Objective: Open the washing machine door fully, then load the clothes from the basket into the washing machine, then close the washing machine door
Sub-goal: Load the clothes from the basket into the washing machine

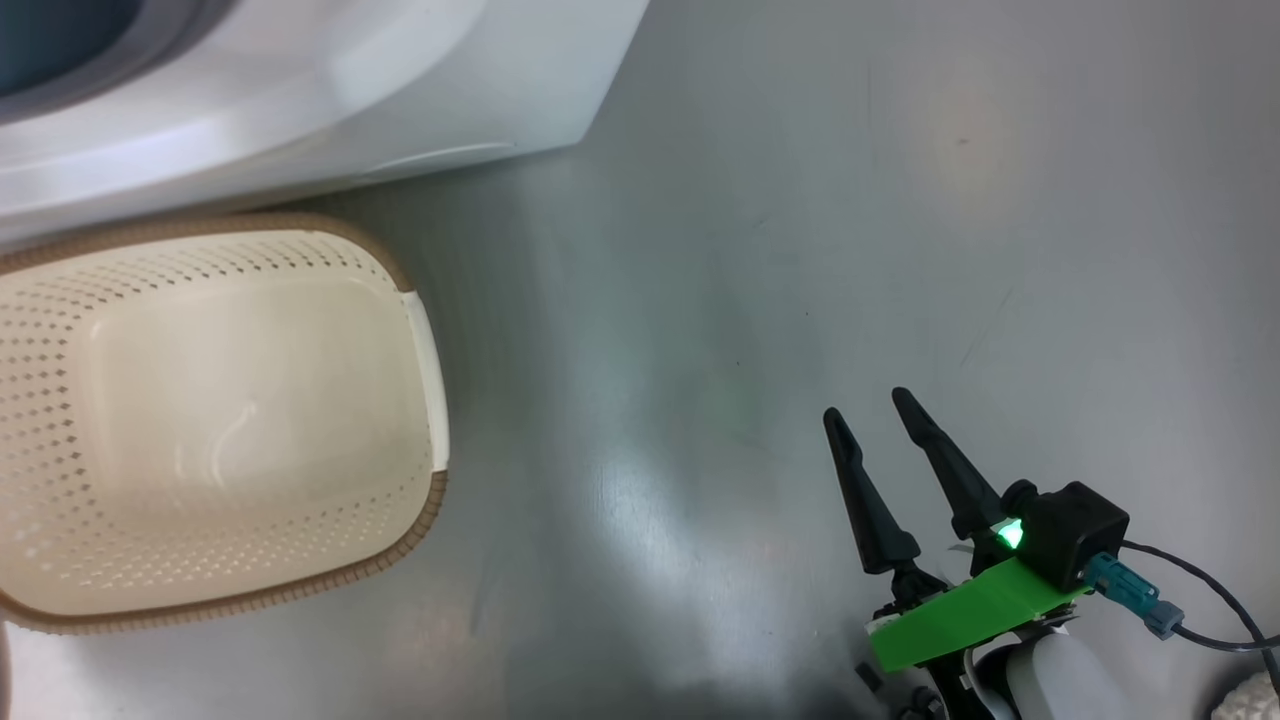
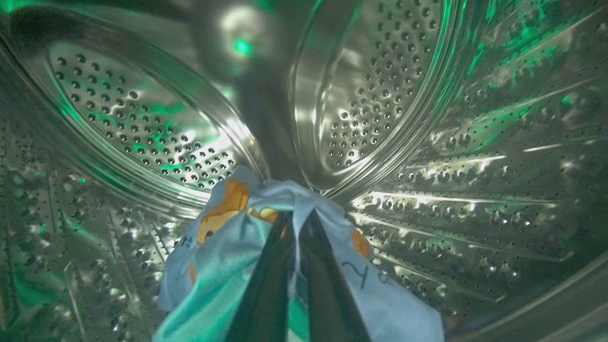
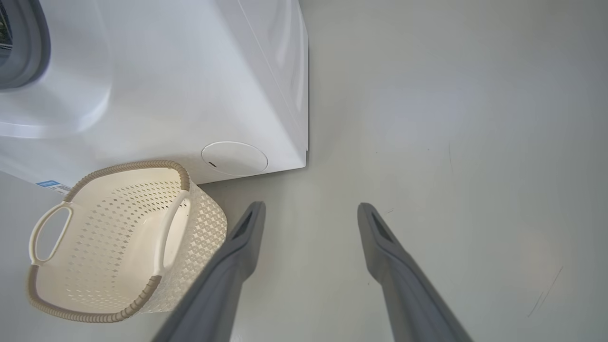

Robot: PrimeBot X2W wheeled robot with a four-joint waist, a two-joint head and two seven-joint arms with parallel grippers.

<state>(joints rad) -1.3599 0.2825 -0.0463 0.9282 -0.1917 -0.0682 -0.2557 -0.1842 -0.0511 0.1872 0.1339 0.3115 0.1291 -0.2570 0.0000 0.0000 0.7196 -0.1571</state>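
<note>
Inside the washing machine's steel perforated drum [image 2: 389, 104], my left gripper [image 2: 298, 216] is shut on the clothes: a light blue garment with orange-brown bears [image 2: 223, 247] draped over its fingers. The washing machine [image 1: 300, 90] is a white box at the top left of the head view, and its front [image 3: 190, 85] also fills the upper left of the right wrist view. The basket [image 1: 60, 420] stands on the floor before it, with nothing inside; its brown rim [image 3: 137, 166] shows too. My right gripper [image 1: 875, 410] hangs open over bare floor, right of the basket. The washing machine door is out of view.
Glossy grey floor [image 1: 800, 200] spreads to the right of the machine and basket. A black cable [image 1: 1200, 590] trails from my right wrist at the lower right. A small blue label [image 3: 47, 183] sits low on the machine's front.
</note>
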